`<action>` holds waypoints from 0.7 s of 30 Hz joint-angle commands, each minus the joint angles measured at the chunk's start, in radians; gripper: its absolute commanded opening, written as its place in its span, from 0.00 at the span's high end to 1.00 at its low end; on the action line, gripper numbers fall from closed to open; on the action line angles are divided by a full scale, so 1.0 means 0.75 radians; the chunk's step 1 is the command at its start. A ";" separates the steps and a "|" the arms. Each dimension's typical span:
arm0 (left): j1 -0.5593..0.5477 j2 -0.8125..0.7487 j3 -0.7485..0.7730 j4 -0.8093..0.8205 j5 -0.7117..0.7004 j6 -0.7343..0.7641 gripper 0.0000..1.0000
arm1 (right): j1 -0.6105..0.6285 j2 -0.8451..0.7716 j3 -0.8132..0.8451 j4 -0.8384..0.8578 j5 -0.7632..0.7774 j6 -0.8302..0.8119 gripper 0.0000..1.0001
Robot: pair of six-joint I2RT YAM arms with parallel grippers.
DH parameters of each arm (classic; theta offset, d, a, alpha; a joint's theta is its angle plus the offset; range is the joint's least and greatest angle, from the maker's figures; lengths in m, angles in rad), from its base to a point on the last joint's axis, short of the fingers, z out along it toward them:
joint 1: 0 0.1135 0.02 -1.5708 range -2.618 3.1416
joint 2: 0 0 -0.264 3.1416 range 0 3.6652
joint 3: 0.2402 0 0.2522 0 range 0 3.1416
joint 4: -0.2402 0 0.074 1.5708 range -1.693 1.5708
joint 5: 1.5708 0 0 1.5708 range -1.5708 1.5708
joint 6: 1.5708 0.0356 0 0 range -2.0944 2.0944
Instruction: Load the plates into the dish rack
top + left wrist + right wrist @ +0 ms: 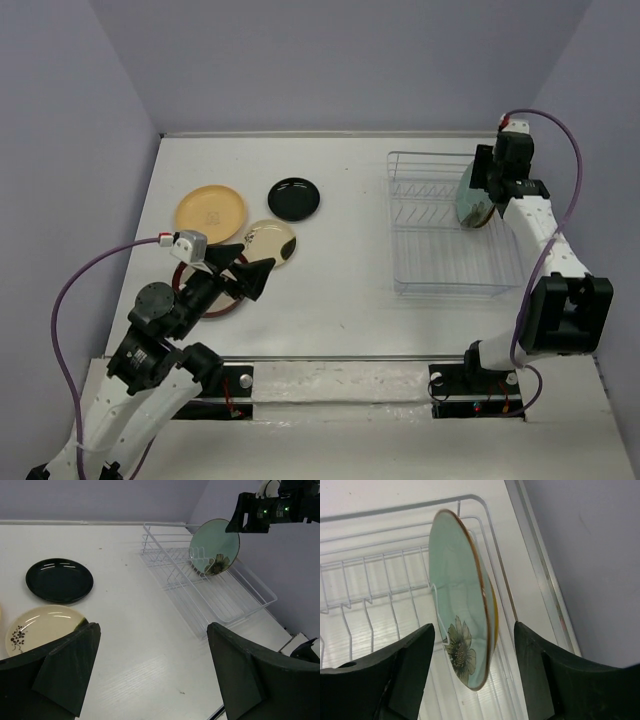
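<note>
The white wire dish rack [440, 265] stands at the right; it also shows in the left wrist view [235, 600] and the right wrist view [370, 575]. A pale teal plate with a flower mark [468, 207] [215, 545] [462, 605] stands on edge among the tines at the rack's right side. My right gripper [487, 195] [472, 645] is open, one finger on each side of this plate with gaps. My left gripper [255, 258] [152, 645] is open and empty above the table. Near it lie an orange-yellow plate [210, 210], a black plate [295, 198] [60, 580] and a cream plate [275, 238] [37, 627].
A red-brown-rimmed plate [212, 305] lies partly under my left arm. An amber-brown plate shows partly behind the teal plate. Grey walls close the table's back and sides. A metal rail [340, 358] runs along the near edge.
</note>
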 commanded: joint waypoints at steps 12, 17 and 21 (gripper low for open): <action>0.033 0.123 0.001 0.030 -0.004 0.017 0.01 | 0.588 -0.129 0.115 0.063 -0.416 0.540 0.27; 0.035 0.127 0.005 0.011 -0.106 0.004 0.01 | 0.856 0.038 0.039 0.351 -0.518 0.779 0.38; 0.037 0.160 0.003 0.007 -0.139 -0.002 0.01 | 0.952 0.287 -0.016 0.609 -0.612 0.953 0.46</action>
